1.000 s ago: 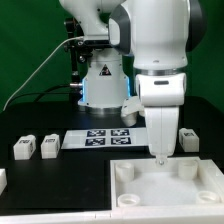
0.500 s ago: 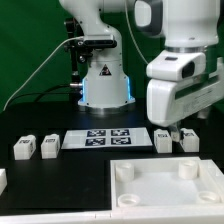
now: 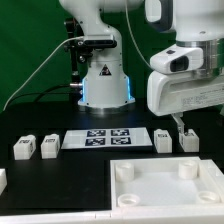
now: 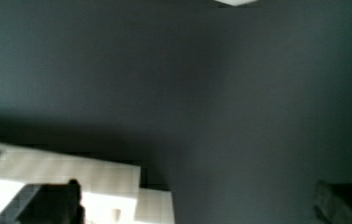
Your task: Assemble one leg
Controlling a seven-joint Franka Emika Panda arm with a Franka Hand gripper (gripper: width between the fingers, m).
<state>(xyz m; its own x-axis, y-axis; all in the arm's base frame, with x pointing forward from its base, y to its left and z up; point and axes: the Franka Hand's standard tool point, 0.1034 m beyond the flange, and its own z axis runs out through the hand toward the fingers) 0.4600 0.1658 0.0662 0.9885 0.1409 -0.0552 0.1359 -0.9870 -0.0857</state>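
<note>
Two white legs stand at the exterior view's right, one (image 3: 164,140) beside the other (image 3: 190,140), just behind the large white tabletop (image 3: 150,195). Two more legs (image 3: 23,148) (image 3: 48,146) stand at the left. My gripper (image 3: 181,126) hangs just above the rightmost of the two right legs, touching neither. In the wrist view the gripper (image 4: 199,205) is open, its fingers (image 4: 52,205) wide apart over the black table with nothing held. A white part (image 4: 105,200) lies beside one finger; I cannot tell which part it is.
The marker board (image 3: 105,137) lies flat behind the tabletop, between the two pairs of legs. The robot base (image 3: 105,80) stands at the back centre with cables to its left. A small white piece (image 3: 2,180) sits at the left edge.
The gripper has risen from over the tabletop and moved to the exterior view's right and back, and now hangs over the rightmost of the two right legs. The parts have not moved.
</note>
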